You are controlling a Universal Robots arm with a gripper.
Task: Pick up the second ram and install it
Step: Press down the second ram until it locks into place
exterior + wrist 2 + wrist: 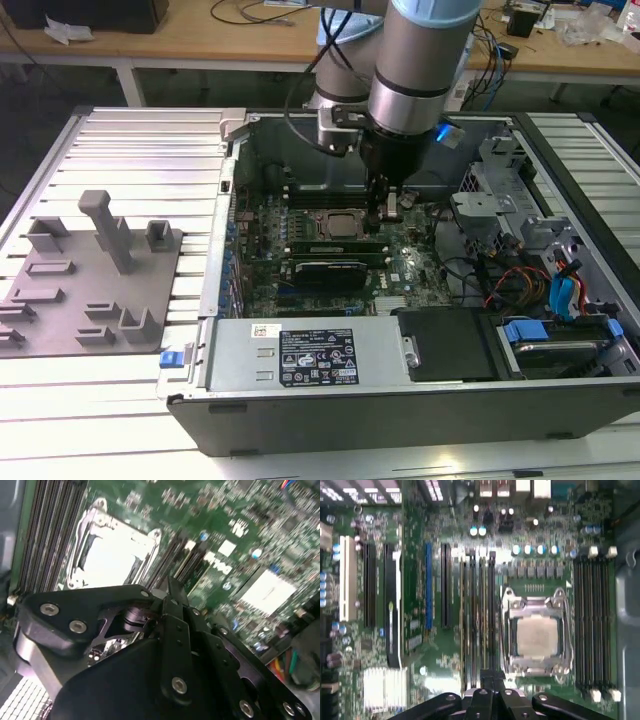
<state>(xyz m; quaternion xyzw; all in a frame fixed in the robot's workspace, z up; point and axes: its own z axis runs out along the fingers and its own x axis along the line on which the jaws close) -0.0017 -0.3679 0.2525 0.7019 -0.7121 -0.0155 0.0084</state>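
Green circuit board fills my wrist feeds: the motherboard lies flat in the open computer case, and my gripper hangs low over it, just beside the CPU socket, above the bank of memory slots between the socket and the expansion slots. In the second wrist view the black metal fingers look drawn close together, pointing down at those slots, but I cannot tell whether anything is pinched between them. The second ram I judge to be one of the thin sticks standing edge-up in that bank; which one, and whether it is fully seated, I cannot make out. So my reading is that the task is at or near the install stage, with the pick-up done. The grey plastic tray with its upright posts sits well apart on the ribbed metal table, toward the exterior view's left. The socket is a square frame of bright steel around a dull silver lid; a finned heatsink shows pale.
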